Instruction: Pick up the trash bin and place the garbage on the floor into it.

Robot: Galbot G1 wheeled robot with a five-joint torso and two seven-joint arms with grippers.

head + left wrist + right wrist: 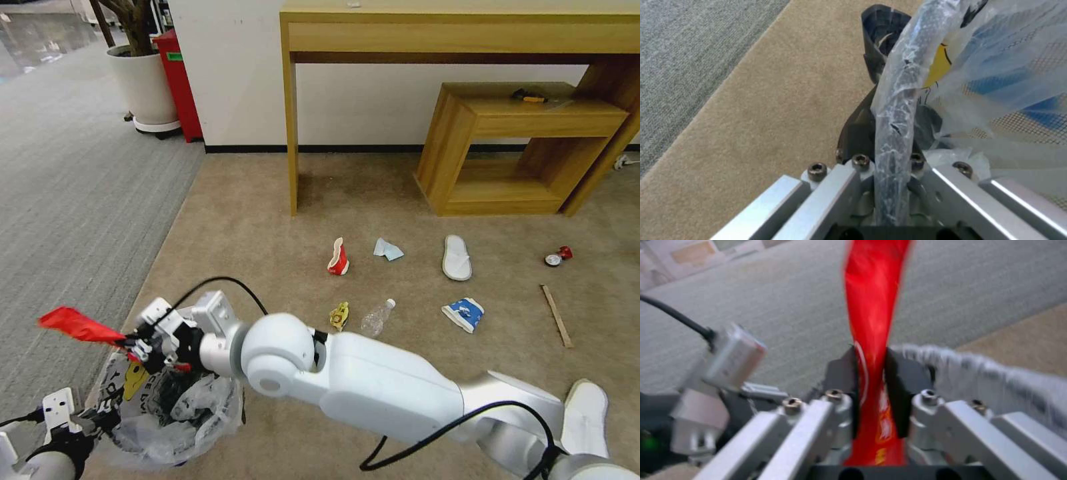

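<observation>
The right gripper [130, 347] is above the bin [167, 413], its fingers [844, 373] pinching the red packet [80, 327], which sticks out past the fingertips, over the bin's far left side. The left gripper [889, 110] is pressed together on the bin rim with its bag [996, 66], low at the left. On the carpet [253, 227] beyond lie cups, a bottle [377, 318], a slipper [457, 257].
</observation>
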